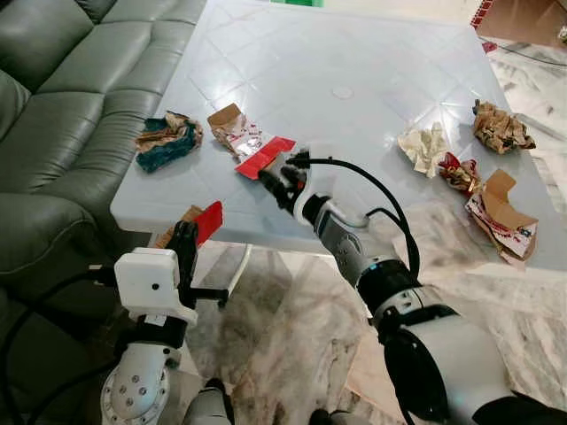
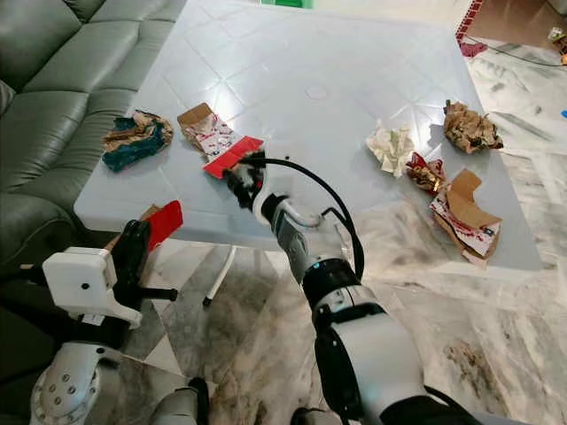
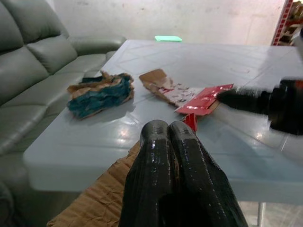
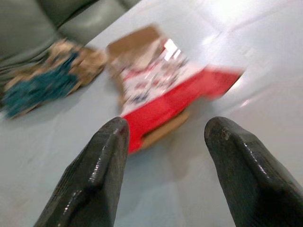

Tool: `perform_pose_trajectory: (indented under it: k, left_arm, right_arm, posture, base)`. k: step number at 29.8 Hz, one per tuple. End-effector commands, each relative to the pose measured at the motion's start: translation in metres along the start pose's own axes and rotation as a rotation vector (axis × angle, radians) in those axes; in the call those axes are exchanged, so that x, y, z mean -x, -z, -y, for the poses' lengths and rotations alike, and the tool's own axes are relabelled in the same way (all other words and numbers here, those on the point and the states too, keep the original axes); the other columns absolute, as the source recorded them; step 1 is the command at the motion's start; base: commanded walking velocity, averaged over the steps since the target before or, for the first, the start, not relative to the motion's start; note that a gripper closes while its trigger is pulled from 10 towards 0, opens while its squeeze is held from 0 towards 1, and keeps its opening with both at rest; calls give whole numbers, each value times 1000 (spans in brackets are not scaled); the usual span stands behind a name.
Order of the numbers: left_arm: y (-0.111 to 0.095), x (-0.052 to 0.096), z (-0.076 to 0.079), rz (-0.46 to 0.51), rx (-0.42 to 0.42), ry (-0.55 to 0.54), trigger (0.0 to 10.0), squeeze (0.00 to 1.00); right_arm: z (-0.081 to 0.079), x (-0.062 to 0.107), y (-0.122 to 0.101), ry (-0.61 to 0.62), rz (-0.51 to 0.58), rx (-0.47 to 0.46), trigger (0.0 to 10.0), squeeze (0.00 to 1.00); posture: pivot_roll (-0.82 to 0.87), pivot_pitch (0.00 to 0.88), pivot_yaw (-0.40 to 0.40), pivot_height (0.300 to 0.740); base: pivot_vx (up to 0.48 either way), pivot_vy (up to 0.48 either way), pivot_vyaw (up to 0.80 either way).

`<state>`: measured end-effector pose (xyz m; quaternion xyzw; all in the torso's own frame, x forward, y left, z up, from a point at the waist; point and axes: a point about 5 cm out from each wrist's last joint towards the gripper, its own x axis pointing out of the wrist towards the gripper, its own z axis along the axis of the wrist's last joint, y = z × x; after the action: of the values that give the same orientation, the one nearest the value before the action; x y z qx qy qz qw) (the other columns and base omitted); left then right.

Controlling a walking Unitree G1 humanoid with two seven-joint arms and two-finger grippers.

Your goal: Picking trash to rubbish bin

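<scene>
A flattened red-and-white carton (image 1: 257, 150) lies near the front left of the pale table (image 1: 337, 53). My right gripper (image 1: 276, 181) hovers open just in front of it, and the carton's red flap (image 4: 175, 101) sits between and beyond its fingers (image 4: 102, 165). Just in front of the table's front edge, my left gripper (image 1: 186, 235) is shut on a piece of brown cardboard with a red flap (image 1: 209, 221); the cardboard (image 3: 94, 203) lies under the closed fingers (image 3: 156, 142). A teal-and-brown crumple (image 1: 168, 140) rests left of the carton.
More trash lies at the table's right: a white crumpled paper (image 1: 423, 146), a brown crumple (image 1: 500, 128), a red wrapper (image 1: 459, 171) and a torn carton (image 1: 500, 212). A grey-green sofa (image 1: 62, 106) borders the left. Marble floor (image 1: 292, 336) lies below.
</scene>
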<state>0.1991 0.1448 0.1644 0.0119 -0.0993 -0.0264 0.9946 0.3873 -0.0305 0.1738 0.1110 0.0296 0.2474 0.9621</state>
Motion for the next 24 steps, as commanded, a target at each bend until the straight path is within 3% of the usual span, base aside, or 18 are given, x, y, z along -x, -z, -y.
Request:
perform_pose_trajectory:
  k: [1, 3, 10, 13, 18, 19, 20, 21, 22, 23, 24]
  left_arm:
    - [-4, 2, 0, -3, -9, -8, 0, 0]
    - [-4, 2, 1, -9, -9, -4, 0, 0]
    - [-6, -2, 4, -12, -7, 8, 0, 0]
    - [-7, 0, 2, -23, -10, 4, 0, 0]
    - [-7, 3, 2, -38, -5, -2, 0, 0]
    - [-7, 3, 2, -40, -3, -2, 0, 0]
    - [-8, 4, 3, -42, -2, -1, 0, 0]
    - [-8, 4, 3, -42, -2, -1, 0, 0]
    - [-8, 4, 3, -43, -2, 0, 0, 0]
    - [-8, 4, 3, -43, -2, 0, 0, 0]
    - [-8, 5, 3, -45, -1, 2, 0, 0]
  right_arm:
    - [0, -1, -2, 39, 27, 77, 10000, 1000]
    - [-3, -1, -1, 48, 45, 116, 10000, 1000]
    - [0, -1, 4, 88, 35, 41, 10000, 1000]
    - [3, -2, 4, 104, 28, -72, 10000, 1000]
    - [-1, -4, 3, 85, 32, -172, 10000, 1000]
    - [-2, -4, 3, 77, 34, -195, 10000, 937]
    - [-3, -5, 3, 68, 34, -206, 10000, 525]
    - [-3, -5, 3, 68, 34, -206, 10000, 525]
    - [-5, -5, 2, 59, 36, -214, 10000, 380]
    - [-5, -5, 2, 59, 36, -214, 10000, 380]
    - [-7, -6, 2, 48, 32, -215, 10000, 0]
  posture:
    - [245, 235, -106, 740]
    - [243, 235, -103, 740]
    - [246, 234, -98, 740]
    - [254, 238, -97, 740]
    - [264, 248, -95, 740]
    - [264, 248, -95, 740]
    - [268, 251, -95, 740]
    - [268, 251, -95, 740]
    - [270, 253, -95, 740]
    - [270, 253, -95, 740]
    - [279, 261, -96, 740]
  base:
    - [0, 0, 0]
    - [0, 0, 0]
    - [0, 0, 0]
    - [0, 0, 0]
    - [0, 0, 0]
    - [0, 0, 0]
    - [0, 0, 0]
    - [0, 0, 0]
    - [0, 0, 0]
    - [0, 0, 0]
    - [0, 0, 0]
